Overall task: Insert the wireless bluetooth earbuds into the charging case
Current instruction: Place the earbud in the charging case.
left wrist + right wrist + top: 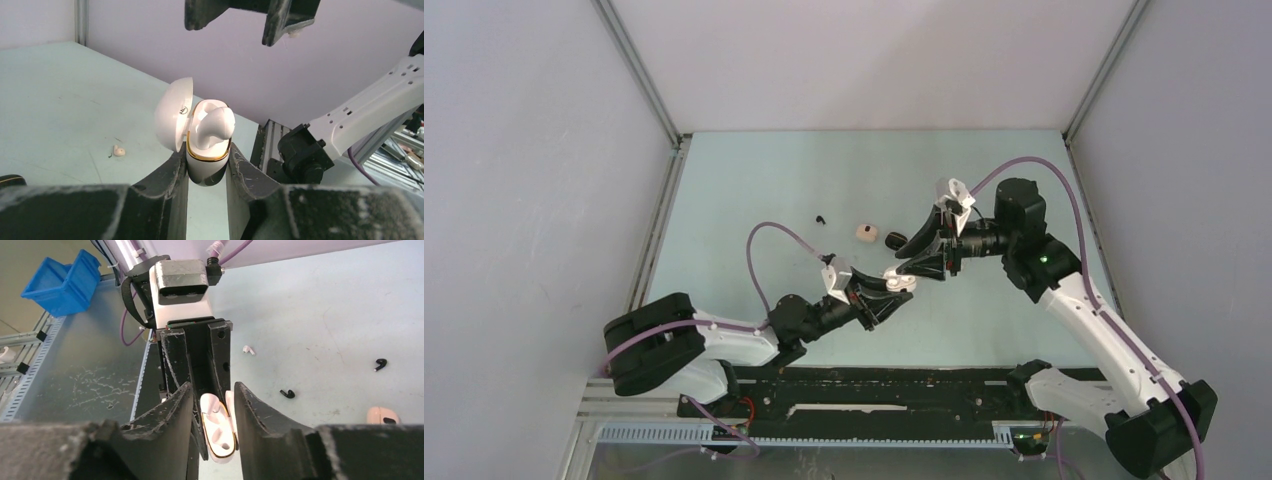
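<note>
— First entry, nearest?
— Left tool [207, 152], clamped on the white charging case [206, 172], low centre of the left wrist view. Lid [172, 117] swung open to the left; gold rim. One white earbud [216, 125] sits in the case, its top proud of the rim.
— Second?
— Right tool [213, 390], jaws partly apart, gripping nothing; it hangs above the case, at the top edge of that same view.
— Farther out on the worktop [754, 180]?
— Right wrist view: loose white earbud [248, 349] at centre; black earbud [287, 393] right of centre; another black earbud [381, 364] farther right; beige-pink case [382, 415] at the right edge. All well apart.
</note>
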